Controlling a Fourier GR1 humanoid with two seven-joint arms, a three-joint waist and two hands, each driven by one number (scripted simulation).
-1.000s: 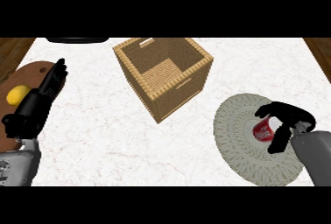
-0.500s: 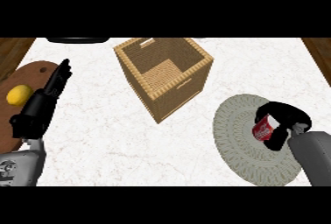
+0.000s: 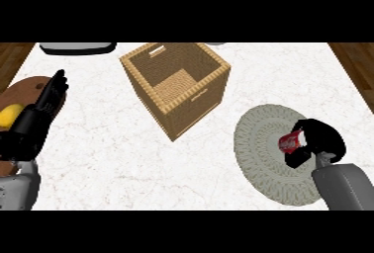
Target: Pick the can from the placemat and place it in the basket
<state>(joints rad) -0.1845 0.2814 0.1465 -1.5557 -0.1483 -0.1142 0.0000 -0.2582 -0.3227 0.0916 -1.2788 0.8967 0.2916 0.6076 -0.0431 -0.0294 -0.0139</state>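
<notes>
A red can (image 3: 290, 142) stands on the round grey woven placemat (image 3: 263, 143) at the right of the counter. My right hand (image 3: 320, 140) is curled round the can from the right, hiding part of it. The tall wicker basket (image 3: 175, 84) stands at the upper middle, open at the top, nothing visible inside. My left hand (image 3: 45, 102) rests open at the left edge, fingers pointing up, well away from the can and the basket.
A brown wooden board (image 3: 26, 91) with a yellow fruit (image 3: 7, 116) lies under my left forearm. A dark tray-like object (image 3: 76, 48) sits at the counter's far edge. White marble counter (image 3: 110, 163) lies between basket and placemat.
My right hand has closed round the can and shifted slightly down and left on the placemat. The left hand has barely moved.
</notes>
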